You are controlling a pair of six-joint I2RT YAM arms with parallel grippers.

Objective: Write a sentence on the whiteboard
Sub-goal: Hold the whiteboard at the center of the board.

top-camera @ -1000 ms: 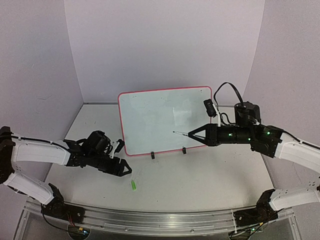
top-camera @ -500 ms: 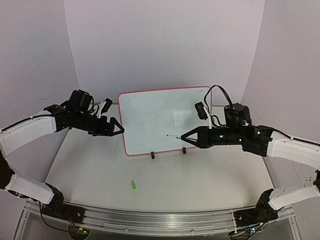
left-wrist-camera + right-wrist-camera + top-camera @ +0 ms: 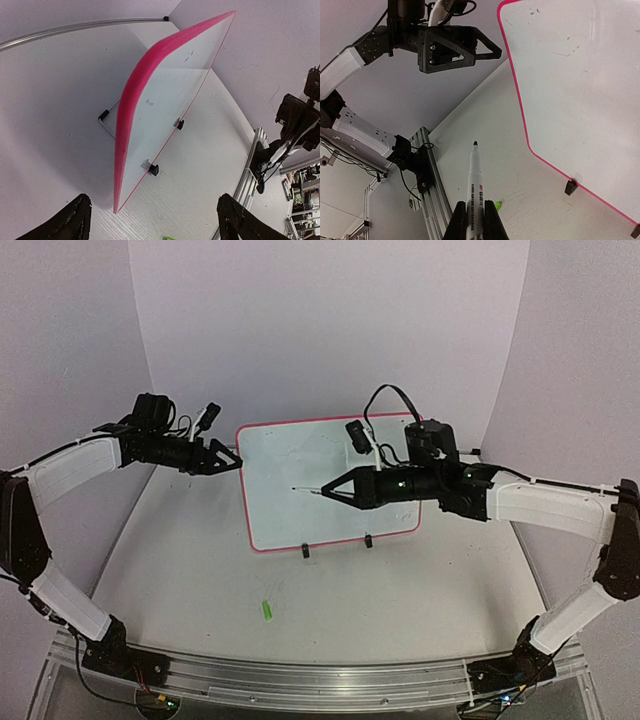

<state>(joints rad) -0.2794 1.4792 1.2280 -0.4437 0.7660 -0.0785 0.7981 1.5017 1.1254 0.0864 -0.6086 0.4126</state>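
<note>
The left tool (image 3: 232, 461) hangs raised above the surface (image 3: 420, 610) at the far left. It points right toward the upper left corner of the whiteboard (image 3: 345, 455). Its fingers (image 3: 70, 222) are spread wide with nothing between them, and the right wrist view shows a gap between this tool and the board's rim.

Nearer, left of centre, a small green cap (image 3: 267, 610) lies alone on the surface, well apart from both tools.

The whiteboard stands upright around the middle of the surface, toward the far side. It leans slightly back on two black feet (image 3: 306, 552) at its near lower edge, and its left end sits nearer than its right. From the left wrist it is seen almost edge-on, with the thick pink rim facing the camera and a thin wire stand (image 3: 105, 117) behind it. Its face looks white, with only a few faint specks and smudges.

In front of the board's left half is the tip of a marker (image 3: 308, 490), which points left. The right wrist view shows the tip apart from the board, over the surface.

The right tool (image 3: 332, 488) is clamped on the marker's barrel, and its arm reaches in from the right across the front of the board.
</note>
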